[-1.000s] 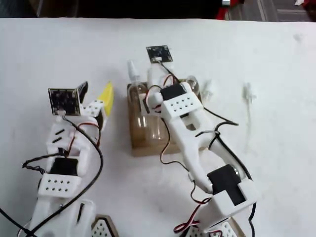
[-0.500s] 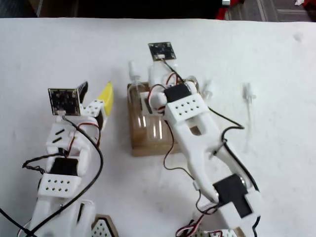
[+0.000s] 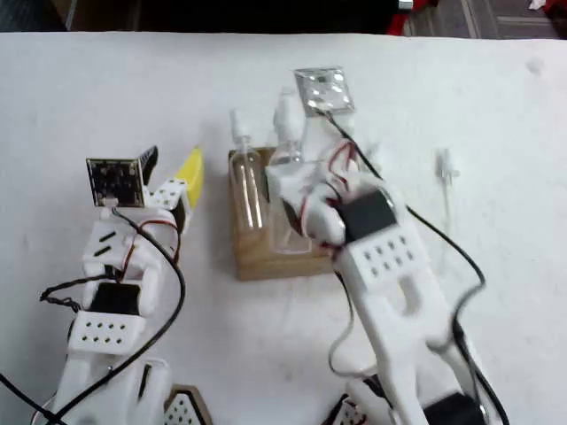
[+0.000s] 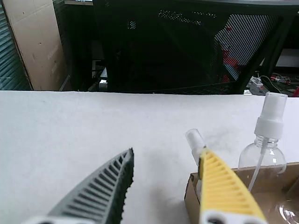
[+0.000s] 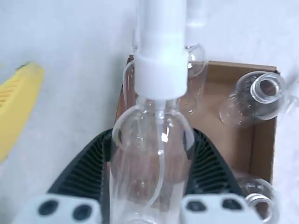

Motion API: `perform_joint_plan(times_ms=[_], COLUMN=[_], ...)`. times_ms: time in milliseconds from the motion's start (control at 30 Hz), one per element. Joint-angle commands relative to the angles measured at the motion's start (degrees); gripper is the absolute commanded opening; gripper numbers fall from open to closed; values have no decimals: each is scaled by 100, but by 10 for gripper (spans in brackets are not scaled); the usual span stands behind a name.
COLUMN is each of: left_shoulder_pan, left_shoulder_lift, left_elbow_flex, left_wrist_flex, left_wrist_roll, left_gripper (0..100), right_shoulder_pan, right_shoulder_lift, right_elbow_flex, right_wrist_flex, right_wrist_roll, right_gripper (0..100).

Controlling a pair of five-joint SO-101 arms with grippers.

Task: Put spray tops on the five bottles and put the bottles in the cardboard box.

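My right gripper (image 3: 292, 173) is shut on a clear bottle (image 5: 152, 154) with a white spray top (image 5: 161, 51), held tilted over the cardboard box (image 3: 266, 264). In the right wrist view its black fingers (image 5: 84, 163) clamp the bottle's body. Below it the box (image 5: 219, 135) holds open bottles without tops (image 5: 259, 95). A capped bottle (image 3: 248, 186) lies in the box's left side. My left gripper (image 3: 173, 159) stands open left of the box, grey and yellow fingers (image 4: 219, 186) apart, with nothing between them. A capped bottle (image 4: 262, 154) shows in the left wrist view.
A loose spray top (image 3: 447, 166) lies on the white table (image 3: 106, 97) right of the box. The left gripper's yellow finger (image 5: 16, 102) is close to the box's left wall. Dark furniture stands beyond the table's far edge.
My right arm has risen and swung to the right, lifting the capped bottle up from the box. The left arm has not moved.
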Motion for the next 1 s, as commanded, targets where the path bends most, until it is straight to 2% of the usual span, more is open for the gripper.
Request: perform_joint_plan(times_ms=[0,200,467,733,867,967], left_shoulder_pan=[-66,-66,-66,-66,-66,-66], left_shoulder_lift=[-127,-127,-127,-127,-127,-127], left_elbow_flex=[-18,-18,-18,-18,-18,-18], left_wrist_flex=[-141,-132,-132,-123,-123,-132], left_wrist_roll=[-18,-18,-18,-18,-18,-18], left_gripper=[210,210,210,210,210,210], right_shoulder_pan=[119,171,479,207,-189,-171], right_shoulder_lift=[-1235,-2905,-5165,-5244,-5200,-5200], right_elbow_flex=[492,2154,4202,5943,6716,7262], right_wrist_flex=[-400,-1288,-2492,-4725,-5560,-6176], right_wrist_roll=[176,1073,1380,1424,1433,1433], right_gripper=[18,18,18,18,18,18])
